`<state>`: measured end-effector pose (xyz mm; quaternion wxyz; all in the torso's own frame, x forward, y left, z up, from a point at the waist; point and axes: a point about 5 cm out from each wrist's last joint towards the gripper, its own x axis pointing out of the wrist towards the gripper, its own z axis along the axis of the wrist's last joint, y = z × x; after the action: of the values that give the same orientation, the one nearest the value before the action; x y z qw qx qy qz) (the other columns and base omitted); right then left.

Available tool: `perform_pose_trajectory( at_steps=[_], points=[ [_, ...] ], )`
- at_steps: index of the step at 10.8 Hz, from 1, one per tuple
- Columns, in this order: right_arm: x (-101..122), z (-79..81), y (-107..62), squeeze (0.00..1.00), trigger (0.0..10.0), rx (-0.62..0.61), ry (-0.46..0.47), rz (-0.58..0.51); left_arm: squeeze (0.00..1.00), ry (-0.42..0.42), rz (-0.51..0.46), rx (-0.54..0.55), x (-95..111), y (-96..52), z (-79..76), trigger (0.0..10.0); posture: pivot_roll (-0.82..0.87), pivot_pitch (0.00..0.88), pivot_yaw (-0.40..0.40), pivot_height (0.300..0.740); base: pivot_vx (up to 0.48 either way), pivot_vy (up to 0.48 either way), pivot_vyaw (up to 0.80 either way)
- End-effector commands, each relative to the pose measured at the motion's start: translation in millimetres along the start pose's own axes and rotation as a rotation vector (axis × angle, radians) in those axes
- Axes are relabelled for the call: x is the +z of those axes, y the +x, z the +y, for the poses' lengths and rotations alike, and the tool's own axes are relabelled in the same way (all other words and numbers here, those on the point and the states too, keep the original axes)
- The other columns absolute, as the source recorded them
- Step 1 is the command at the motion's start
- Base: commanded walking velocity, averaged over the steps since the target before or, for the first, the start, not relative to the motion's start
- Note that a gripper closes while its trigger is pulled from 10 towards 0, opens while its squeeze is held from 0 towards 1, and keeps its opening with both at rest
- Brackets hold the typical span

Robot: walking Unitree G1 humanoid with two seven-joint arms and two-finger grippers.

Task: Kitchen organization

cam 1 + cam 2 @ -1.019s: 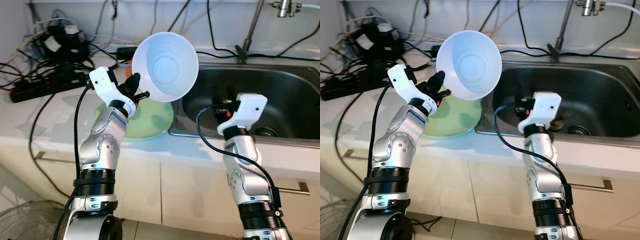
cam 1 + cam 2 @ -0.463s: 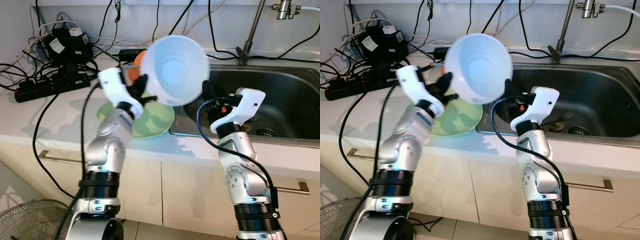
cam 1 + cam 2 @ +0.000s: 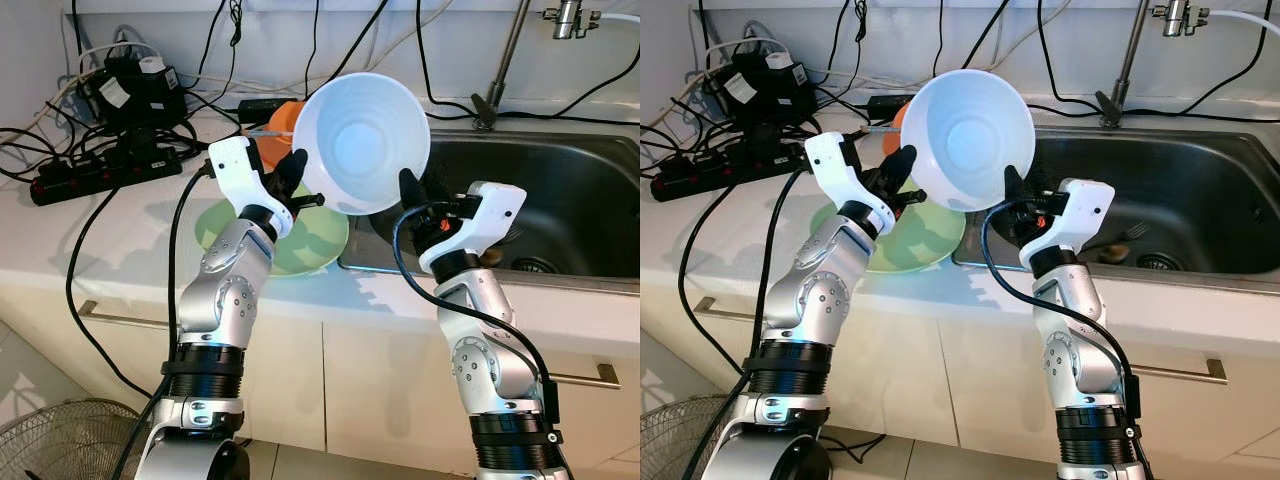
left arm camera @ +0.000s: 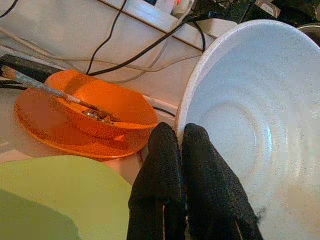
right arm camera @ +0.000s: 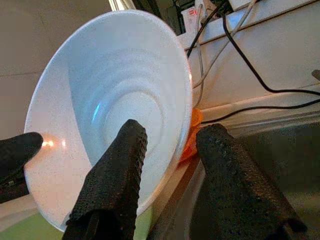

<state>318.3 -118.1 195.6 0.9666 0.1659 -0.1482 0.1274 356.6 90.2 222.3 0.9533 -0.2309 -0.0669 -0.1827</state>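
Above counter point(image 3: 120, 225), white bowl point(image 3: 365, 142) between both pincers.

The bowl point(image 3: 364, 141) hangs above the counter between plate point(image 3: 310, 238) on the left and sink point(image 3: 560, 210) on the right.

The white bowl point(image 3: 362, 142) is showing a smooth, glossy, faintly speckled surface, looking like glazed ceramic or hard plastic. The left gripper point(image 4: 184, 145) fingers point(image 4: 162, 170) and the right gripper point(image 5: 167, 150) fingers point(image 5: 117, 175) are presenting a matt black, finely pebbled, rubber-like coating. The sink point(image 3: 560, 190) is appearing as brushed stainless metal with a dull sheen. The green plate point(image 3: 310, 240) is looking smooth and satin. The orange dish point(image 4: 80, 117) is gleaming like glossy plastic. The countertop point(image 3: 110, 240) is reading as smooth, pale, matt.
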Motion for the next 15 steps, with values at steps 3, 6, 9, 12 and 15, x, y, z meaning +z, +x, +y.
perform_pose_trajectory(
  at_steps=[3, 6, 9, 12, 15],
  points=[
    [1.5, 3.8, -0.1, 0.00, 10.0, 0.010, 0.023, -0.003, 0.00, -0.007, -0.058, -0.073, 7.4, -2.1, -10.2, 10.0, 0.00, 0.000, 0.094, 0.740, 0.000, 0.000, 0.00],
    [0.2, 4.3, -0.7, 0.00, 0.0, -0.007, 0.024, -0.001, 0.00, -0.002, -0.047, -0.108, 4.6, -4.1, -14.1, 10.0, 0.01, 0.000, 0.090, 0.740, 0.000, 0.000, 0.00],
    [2.4, 1.7, -0.2, 0.00, 0.0, -0.027, 0.030, -0.015, 0.00, 0.004, -0.030, -0.119, -0.6, -5.4, -15.3, 10.0, 0.01, 0.000, 0.091, 0.740, 0.000, 0.000, 0.00],
    [2.6, 2.0, 0.5, 0.00, 0.0, -0.040, 0.056, -0.021, 0.00, 0.025, -0.019, -0.124, -1.8, -5.2, -15.4, 10.0, 0.01, 0.000, 0.094, 0.740, 0.000, 0.000, 0.00],
    [4.0, 2.0, 0.9, 0.00, 0.0, -0.052, 0.058, -0.034, 1.00, 0.038, 0.000, -0.163, -6.4, -6.5, -19.6, 10.0, 0.01, 0.000, 0.093, 0.740, 0.000, 0.000, 0.00]
  ],
)
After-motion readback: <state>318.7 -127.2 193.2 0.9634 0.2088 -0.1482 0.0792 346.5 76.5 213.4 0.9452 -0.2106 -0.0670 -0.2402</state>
